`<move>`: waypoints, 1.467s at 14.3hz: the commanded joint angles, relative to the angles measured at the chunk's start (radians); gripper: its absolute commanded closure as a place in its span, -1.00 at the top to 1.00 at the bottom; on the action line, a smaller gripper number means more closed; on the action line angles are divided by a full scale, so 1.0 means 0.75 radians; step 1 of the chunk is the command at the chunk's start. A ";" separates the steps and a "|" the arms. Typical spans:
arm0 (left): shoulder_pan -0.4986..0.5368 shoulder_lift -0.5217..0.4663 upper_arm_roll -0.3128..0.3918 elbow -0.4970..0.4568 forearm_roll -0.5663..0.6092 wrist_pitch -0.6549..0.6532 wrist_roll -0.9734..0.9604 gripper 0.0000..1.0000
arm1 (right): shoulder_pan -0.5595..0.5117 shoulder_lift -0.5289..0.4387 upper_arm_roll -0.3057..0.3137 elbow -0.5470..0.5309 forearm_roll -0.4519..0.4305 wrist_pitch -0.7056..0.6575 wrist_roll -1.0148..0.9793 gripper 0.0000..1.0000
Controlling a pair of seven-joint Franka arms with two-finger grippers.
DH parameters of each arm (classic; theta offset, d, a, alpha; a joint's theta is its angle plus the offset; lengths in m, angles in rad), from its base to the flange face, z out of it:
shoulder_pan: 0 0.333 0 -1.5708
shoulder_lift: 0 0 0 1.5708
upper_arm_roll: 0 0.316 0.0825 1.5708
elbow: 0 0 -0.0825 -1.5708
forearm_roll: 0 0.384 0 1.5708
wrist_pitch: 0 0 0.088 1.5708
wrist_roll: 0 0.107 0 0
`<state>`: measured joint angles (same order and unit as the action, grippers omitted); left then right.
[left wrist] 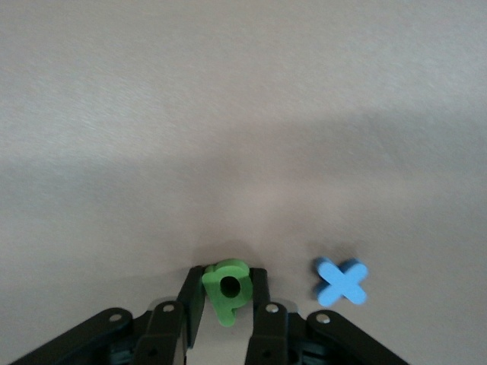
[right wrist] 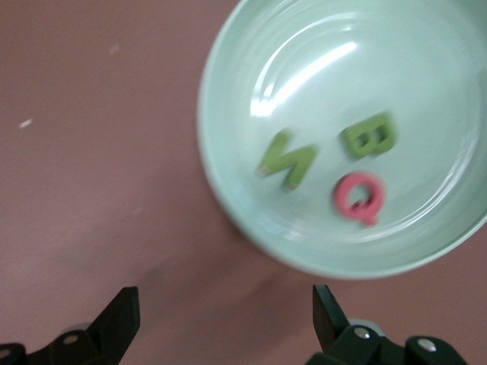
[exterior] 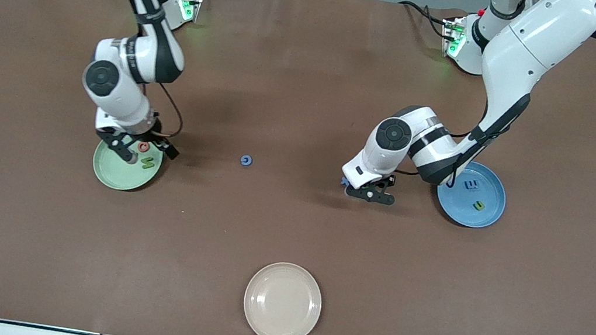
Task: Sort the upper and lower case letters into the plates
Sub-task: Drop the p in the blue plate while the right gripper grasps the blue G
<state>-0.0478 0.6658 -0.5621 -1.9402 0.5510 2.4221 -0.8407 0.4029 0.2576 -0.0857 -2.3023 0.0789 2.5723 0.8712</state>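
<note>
The pale green plate holds a green N, a green B and a red Q. My right gripper hangs open and empty at that plate's rim. Toward the left arm's end lies the sky blue plate, with a dark blue letter and a green letter in it. Beside it, low at the table, my left gripper is shut on a green lowercase p. A blue x lies on the table close by.
A small blue round letter lies on the brown table between the two arms. A cream-beige plate sits empty near the table's front edge.
</note>
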 commanded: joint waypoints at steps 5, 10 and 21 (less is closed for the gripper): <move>0.188 -0.208 -0.028 -0.074 0.024 -0.155 0.245 -0.79 | 0.273 0.311 -0.008 0.363 0.015 -0.004 0.521 0.94; 0.647 -0.337 -0.268 -0.307 0.030 -0.133 0.560 -0.79 | 0.363 0.464 -0.008 0.519 0.013 -0.006 0.689 0.80; 1.043 -0.270 -0.408 -0.520 0.229 0.088 0.759 -0.75 | 0.426 0.466 -0.008 0.517 0.013 -0.129 0.739 0.49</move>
<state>0.7306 0.4558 -0.8552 -2.3244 0.6964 2.4749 -0.2559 0.7006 0.6117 -0.0834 -1.9077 0.0792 2.4903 1.4051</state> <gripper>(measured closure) 0.700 0.167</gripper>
